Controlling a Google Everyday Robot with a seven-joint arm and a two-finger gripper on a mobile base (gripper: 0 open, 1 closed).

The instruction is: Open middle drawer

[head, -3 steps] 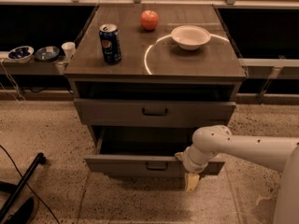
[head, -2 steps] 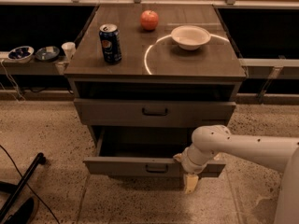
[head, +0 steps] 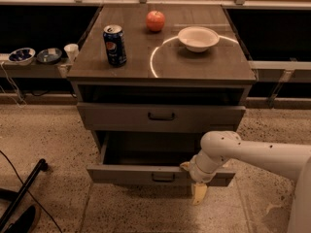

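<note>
Pull step is judged under way. The middle drawer (head: 131, 174) is seen drawn well out of the bench (head: 194, 67), under the upper drawer (head: 116, 116). Its front faces the camera, its long axis runs left-right, and it slides toward the camera. The claw (head: 193, 181) is set at the front's right part, beside the black handle (head: 163, 177); it is open. Next, a straight pull along the slide is called for, with no sideways drag.

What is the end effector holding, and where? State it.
Nothing. The end effector is at the middle drawer's front, right of its handle.
</note>
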